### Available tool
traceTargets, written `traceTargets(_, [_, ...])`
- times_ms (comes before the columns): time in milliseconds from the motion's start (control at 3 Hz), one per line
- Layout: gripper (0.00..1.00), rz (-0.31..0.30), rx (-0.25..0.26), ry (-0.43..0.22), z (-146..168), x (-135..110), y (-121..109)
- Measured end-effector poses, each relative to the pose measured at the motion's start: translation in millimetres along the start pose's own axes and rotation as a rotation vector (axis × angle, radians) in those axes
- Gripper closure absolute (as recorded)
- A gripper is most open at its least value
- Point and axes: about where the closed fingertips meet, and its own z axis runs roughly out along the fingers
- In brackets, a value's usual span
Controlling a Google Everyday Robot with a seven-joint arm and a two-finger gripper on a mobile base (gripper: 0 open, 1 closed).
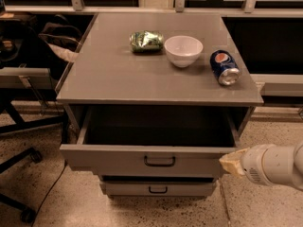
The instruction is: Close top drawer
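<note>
The top drawer of the grey cabinet stands pulled far out, its deep box dark and empty, with a small black loop handle at the centre of its flat front. My gripper comes in from the right on a white arm. Its pale tip sits at the right end of the drawer front, about level with the handle. A lower drawer front shows below, pushed in.
On the cabinet top are a green can, a white bowl and a Pepsi can lying on its side. An office chair base and a cable are on the floor at left.
</note>
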Motion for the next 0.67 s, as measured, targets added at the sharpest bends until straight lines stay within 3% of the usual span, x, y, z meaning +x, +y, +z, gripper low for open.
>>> traceTargets(333, [1.00,0.013,-0.022,0.020,15,11,8])
traceTargets(667, [1.00,-0.006,-0.021,0.027,30,3,10])
